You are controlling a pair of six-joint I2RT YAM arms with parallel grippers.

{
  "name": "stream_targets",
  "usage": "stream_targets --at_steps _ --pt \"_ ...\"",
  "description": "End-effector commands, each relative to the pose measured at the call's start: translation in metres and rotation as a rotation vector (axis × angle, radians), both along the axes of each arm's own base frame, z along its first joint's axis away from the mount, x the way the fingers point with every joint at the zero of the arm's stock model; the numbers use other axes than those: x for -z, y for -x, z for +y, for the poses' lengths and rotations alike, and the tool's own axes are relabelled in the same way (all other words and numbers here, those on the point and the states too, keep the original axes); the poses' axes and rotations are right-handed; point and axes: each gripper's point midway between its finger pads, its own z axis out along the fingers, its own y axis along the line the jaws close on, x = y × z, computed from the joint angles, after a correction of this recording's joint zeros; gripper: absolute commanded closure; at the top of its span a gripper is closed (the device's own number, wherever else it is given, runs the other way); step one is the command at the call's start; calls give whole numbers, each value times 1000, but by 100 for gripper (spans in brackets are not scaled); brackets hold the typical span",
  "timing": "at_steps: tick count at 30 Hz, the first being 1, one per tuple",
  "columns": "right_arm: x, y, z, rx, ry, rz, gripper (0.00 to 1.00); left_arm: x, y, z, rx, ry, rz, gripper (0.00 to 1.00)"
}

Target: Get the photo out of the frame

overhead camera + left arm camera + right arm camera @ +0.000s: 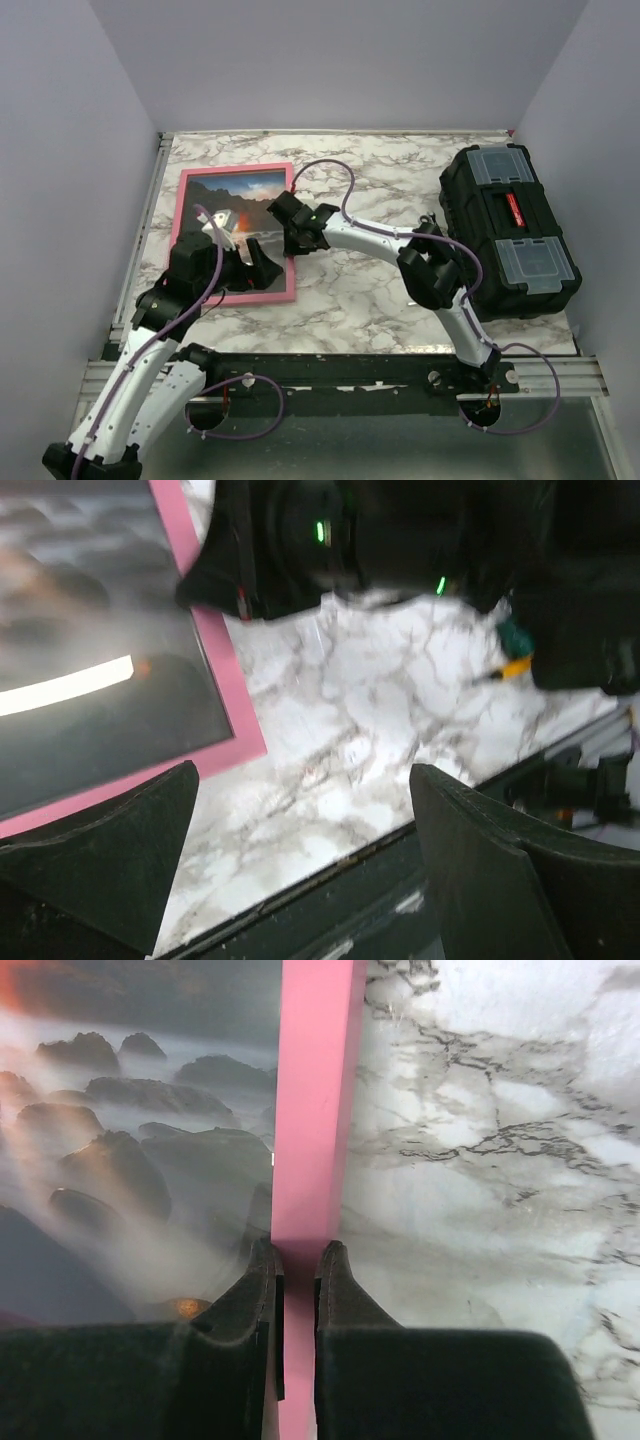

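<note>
The pink frame [235, 169] lies flat at the table's left, glass up. The photo [240, 190] sits inside it, a dark rocky seascape with an orange glow. My right gripper [288, 225] is at the frame's right rail. In the right wrist view the right gripper [298, 1255] is shut on the pink frame [315, 1080], one finger over the photo [130, 1160] and the other on the marble side. My left gripper [305, 780] hangs open over the photo just inside the corner of the frame [225, 680]. Nothing is between its fingers. The photo [90, 630] shows a light glare.
A black toolbox [510, 230] with clear lid trays stands at the right of the marble table [400, 170]. The table's near edge and a dark rail [330, 890] run nearer the front than my left gripper. The right arm's wrist [330, 540] hangs close in front of it.
</note>
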Motion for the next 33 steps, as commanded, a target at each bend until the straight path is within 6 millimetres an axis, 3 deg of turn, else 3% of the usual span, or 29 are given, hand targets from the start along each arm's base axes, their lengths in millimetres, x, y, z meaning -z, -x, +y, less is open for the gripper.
stream_targets --at_steps 1,6,10,15,20,29,33 --pt "-67 -15 9 -15 -92 -26 99 37 11 -23 94 -117 66 12" --pt "-74 -24 1 -28 -163 54 100 37 -8 -17 -42 -340 -145 11" --pt "-79 -25 -4 -44 -196 101 99 36 -15 -35 3 -498 -345 11" --pt "-85 -26 -5 -53 -186 113 99 50 -18 -66 162 -905 -481 11" --pt "-88 -27 -5 -49 -200 126 99 77 -21 -79 291 -1128 -489 11" --pt "-89 -25 -5 -50 -243 157 99 106 -35 -76 315 -1404 -523 14" --pt "-92 -25 -7 -45 -255 160 99 117 -36 -81 348 -1426 -508 14"
